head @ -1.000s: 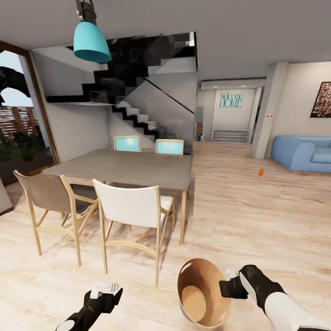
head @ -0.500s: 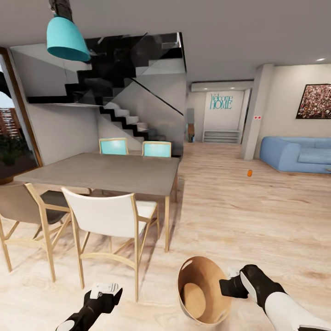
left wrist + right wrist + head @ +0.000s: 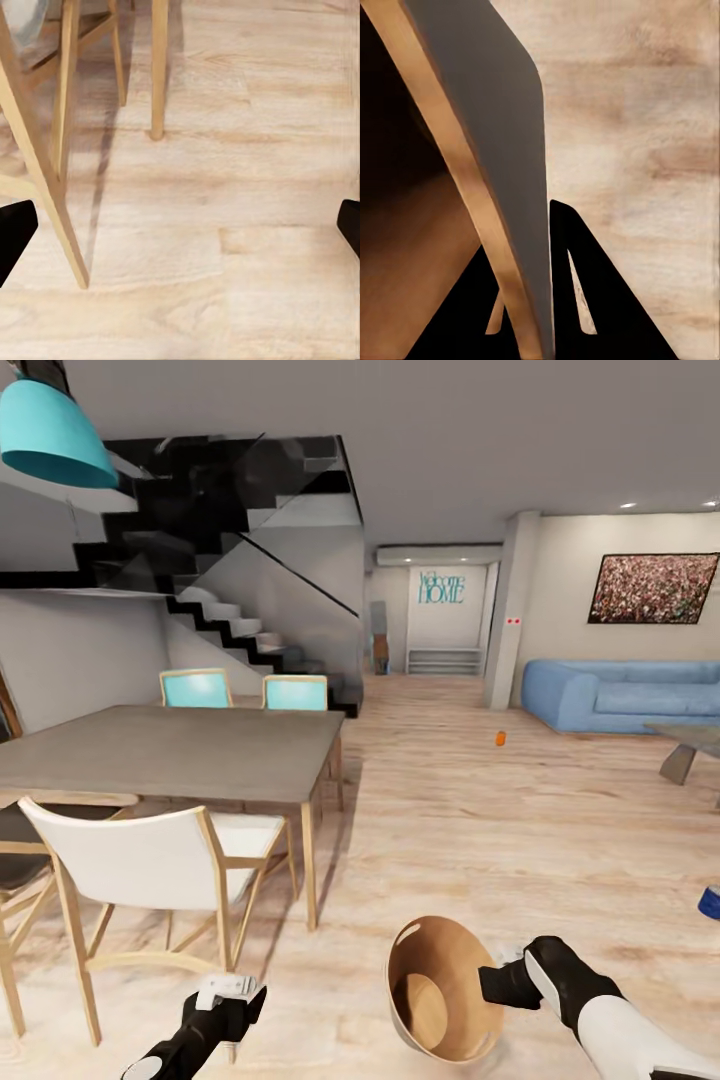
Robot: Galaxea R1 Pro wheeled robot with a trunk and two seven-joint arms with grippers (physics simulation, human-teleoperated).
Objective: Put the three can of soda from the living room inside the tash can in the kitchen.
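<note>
We saw our right gripper (image 3: 497, 982), low and right of centre in the head view, clamped on the rim of the tash can (image 3: 440, 988); in the right wrist view its two dark fingers (image 3: 585, 300) pinched the can's wall (image 3: 495, 150), one inside and one outside. The can hung tilted, its brown inside facing us. Our left gripper (image 3: 228, 988), at the lower left of the head view, held nothing; in the left wrist view its fingertips (image 3: 15, 232) stood wide apart at the frame's edges over the wood floor (image 3: 247, 225). An orange can of soda (image 3: 501, 738) stood on the floor at mid-frame, before the blue sofa (image 3: 620, 695) at right. A blue thing (image 3: 710, 902) at the right edge was cut off, so we could not tell what it was. The dining table (image 3: 180, 745) and a white chair (image 3: 150, 860) occupied the left.
</note>
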